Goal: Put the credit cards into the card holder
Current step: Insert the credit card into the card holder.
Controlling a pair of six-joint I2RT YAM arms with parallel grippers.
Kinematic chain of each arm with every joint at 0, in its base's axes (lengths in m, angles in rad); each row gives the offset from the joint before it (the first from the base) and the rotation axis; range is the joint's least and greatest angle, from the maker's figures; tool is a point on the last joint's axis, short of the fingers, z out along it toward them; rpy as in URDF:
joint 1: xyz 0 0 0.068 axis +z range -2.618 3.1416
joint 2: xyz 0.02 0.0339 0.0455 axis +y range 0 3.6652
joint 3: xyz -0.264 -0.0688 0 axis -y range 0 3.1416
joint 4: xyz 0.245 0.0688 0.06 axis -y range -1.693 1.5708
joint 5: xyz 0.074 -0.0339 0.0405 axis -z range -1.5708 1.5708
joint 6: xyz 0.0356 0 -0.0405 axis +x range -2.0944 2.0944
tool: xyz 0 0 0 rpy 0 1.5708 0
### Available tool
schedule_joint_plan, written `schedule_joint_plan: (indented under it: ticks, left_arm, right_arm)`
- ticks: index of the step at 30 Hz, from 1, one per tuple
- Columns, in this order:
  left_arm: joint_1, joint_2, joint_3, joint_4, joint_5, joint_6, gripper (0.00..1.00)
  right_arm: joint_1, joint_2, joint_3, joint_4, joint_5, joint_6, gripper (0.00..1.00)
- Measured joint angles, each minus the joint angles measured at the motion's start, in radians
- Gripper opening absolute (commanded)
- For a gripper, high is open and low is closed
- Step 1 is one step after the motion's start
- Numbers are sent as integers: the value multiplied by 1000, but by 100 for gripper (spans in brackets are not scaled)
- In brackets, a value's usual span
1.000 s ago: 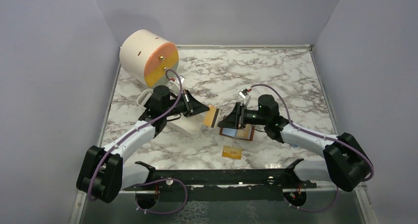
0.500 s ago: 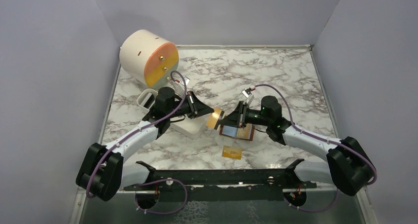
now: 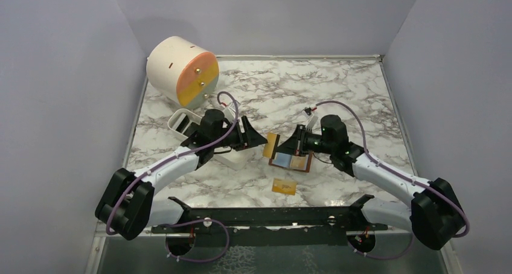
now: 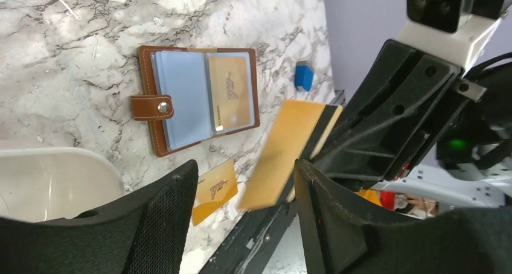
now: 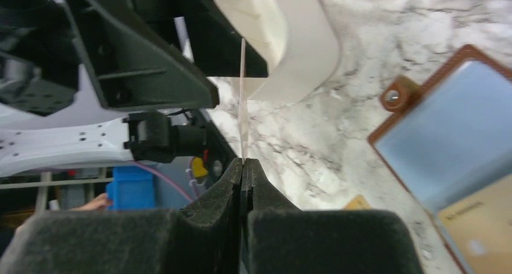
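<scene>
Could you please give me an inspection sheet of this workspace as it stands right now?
Surface: marble tabletop, no damage seen.
Job's things: card holder lies open; pocketed card inside it; loose card on the table near it; held card in the air.
Clutter: white tray, cream cylinder, blue block.
Grippers: left gripper open, jaws either side of the held card; right gripper shut on its edge.
Cables: purple cables loop over both arms.
Surroundings: plain lilac walls; blue bin, shelving and a person's hand beyond the table.
</scene>
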Motion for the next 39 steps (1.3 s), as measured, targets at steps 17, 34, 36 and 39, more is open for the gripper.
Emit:
schedule_joint_plan:
  ticks: [17, 34, 36, 39]
  left_arm:
    - [-187, 220, 284, -338, -256, 351, 41]
    - [-327, 468, 411, -400, -355, 441, 24]
    - [-331, 490, 412, -406, -359, 446, 22]
    - [-336, 509, 412, -422, -371, 452, 22]
  right_arm:
    - [-169, 192, 126, -384, 40, -303, 1]
    - [-291, 202, 129, -506, 55, -360, 1]
    - [-305, 201, 116, -505, 55, -360, 1]
    - [-318, 201, 97, -495, 49, -359, 1]
